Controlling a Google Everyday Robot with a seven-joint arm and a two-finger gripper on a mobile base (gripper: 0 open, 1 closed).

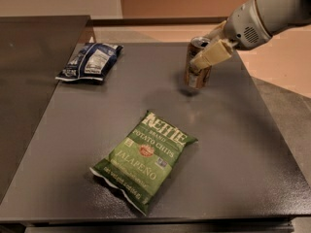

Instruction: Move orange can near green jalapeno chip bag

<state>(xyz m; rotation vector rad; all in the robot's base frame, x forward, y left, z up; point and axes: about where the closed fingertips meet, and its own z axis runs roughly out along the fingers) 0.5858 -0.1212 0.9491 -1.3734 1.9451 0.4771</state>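
The can (197, 77) was toward the far right corner of the table (243, 144), slightly tilted, with my gripper (199, 58) closed around its upper half. The green bag (146, 159) lay flat near the front edge, well apart from it. A blue bag (90, 62) lay at the far left.

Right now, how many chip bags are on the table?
2. The green jalapeno chip bag lies front-middle; the dark blue bag lies far left. The gripper, far right, holds the orange can. None seems hidden.
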